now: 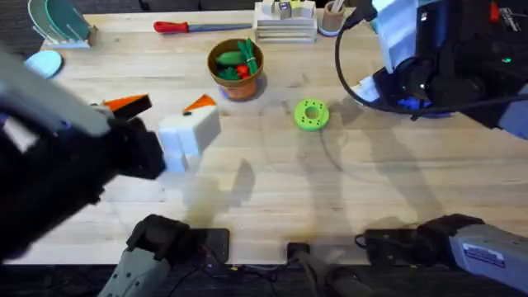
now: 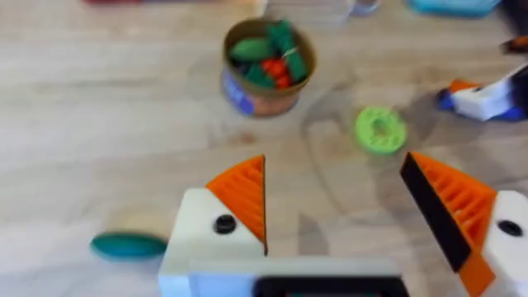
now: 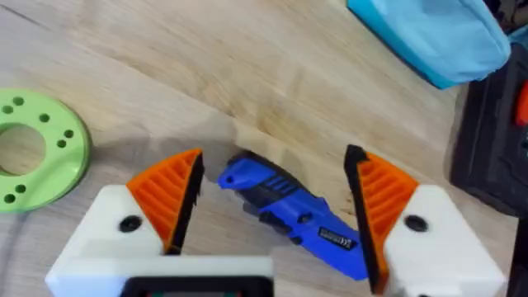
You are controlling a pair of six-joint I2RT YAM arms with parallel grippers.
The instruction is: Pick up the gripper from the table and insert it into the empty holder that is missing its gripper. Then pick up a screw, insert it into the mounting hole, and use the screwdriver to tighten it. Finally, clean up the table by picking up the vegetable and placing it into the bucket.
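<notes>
The left gripper (image 2: 334, 206) hangs above the table (image 1: 346, 206) with its orange fingers (image 2: 243, 194) spread wide and nothing between them; in the overhead view it sits at about nine o'clock from the table's middle, both white blocks carrying orange pads. From its wrist camera the bucket (image 2: 262, 66) stands ahead at roughly eleven o'clock, holding green and red vegetables (image 2: 268, 54), and the green disc (image 2: 380, 129) lies near it at about four o'clock from the bucket. A teal oval thing (image 2: 128, 244) lies on the wood beside that gripper. The right gripper (image 3: 276, 206) is also spread, its two orange pads (image 3: 169, 194) flanking the blue utility knife, which lies flat on the table between them, touching neither as far as can be told. The disc (image 3: 37, 148) lies near, off one finger's outer side. Overhead, the bucket (image 1: 237, 68) stands at twelve o'clock from the table's centre, the disc (image 1: 311, 115) at about one o'clock, and a red-handled tool (image 1: 186, 26) lies along the far edge.
</notes>
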